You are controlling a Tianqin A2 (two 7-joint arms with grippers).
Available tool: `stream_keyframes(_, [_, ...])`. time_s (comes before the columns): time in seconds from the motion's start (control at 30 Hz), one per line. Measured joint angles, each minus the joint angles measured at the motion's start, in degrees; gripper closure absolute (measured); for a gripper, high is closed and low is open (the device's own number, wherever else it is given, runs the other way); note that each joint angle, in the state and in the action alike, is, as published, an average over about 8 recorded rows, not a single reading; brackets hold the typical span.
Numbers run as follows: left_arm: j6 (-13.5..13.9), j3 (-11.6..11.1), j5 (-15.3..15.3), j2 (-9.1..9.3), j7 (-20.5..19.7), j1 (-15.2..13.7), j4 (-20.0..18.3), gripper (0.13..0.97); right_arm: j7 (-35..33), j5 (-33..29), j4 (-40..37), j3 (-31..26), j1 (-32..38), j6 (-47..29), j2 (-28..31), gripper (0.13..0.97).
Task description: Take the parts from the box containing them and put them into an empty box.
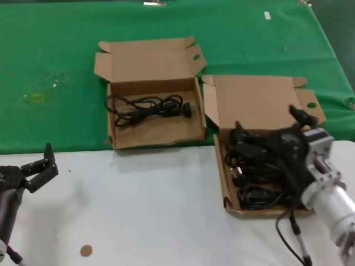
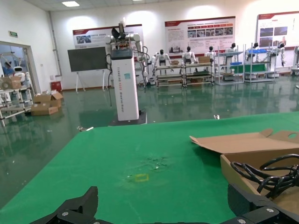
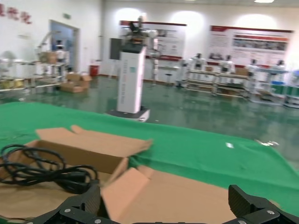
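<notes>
The carton with the parts (image 1: 226, 183) stands at the right on the white table, lid open, holding several coiled black cables (image 1: 255, 194). My right gripper (image 1: 270, 126) hovers over it, open and empty, facing its lid (image 3: 187, 200). The other carton (image 1: 119, 141) stands at the middle on the green cloth, lid open, with one black cable (image 1: 150, 108) lying in it. That cable also shows in the left wrist view (image 2: 271, 175) and the right wrist view (image 3: 42, 170). My left gripper (image 1: 39, 169) is open and empty, low over the white table at the front left.
The green cloth (image 1: 55, 55) covers the back half, with a yellow mark (image 1: 36, 98) at its left. The white table (image 1: 138, 210) is in front, with a small brown disc (image 1: 85, 250) near its front edge. A cord (image 1: 291, 233) hangs by my right arm.
</notes>
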Motion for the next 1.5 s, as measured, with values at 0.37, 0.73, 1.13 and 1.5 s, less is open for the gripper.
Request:
stream_keyframes(0.37, [0.0, 0.0, 0.0, 0.0, 0.0, 0.0, 0.0, 0.132, 0.7, 1.3, 2.7, 1.4, -3.2, 2.2, 0.4, 0.129])
stream_keyframes(0.73, [0.0, 0.0, 0.0, 0.0, 0.0, 0.0, 0.0, 0.132, 0.7, 1.3, 2.7, 1.4, -3.2, 2.2, 0.4, 0.129])
stream_keyframes(1.13, [0.0, 0.0, 0.0, 0.0, 0.0, 0.0, 0.0, 0.132, 0.7, 1.3, 2.7, 1.4, -3.2, 2.2, 0.4, 0.129])
stream_keyframes(1.5, [0.0, 0.0, 0.0, 0.0, 0.0, 0.0, 0.0, 0.132, 0.7, 1.3, 2.7, 1.4, -3.2, 2.2, 0.4, 0.129])
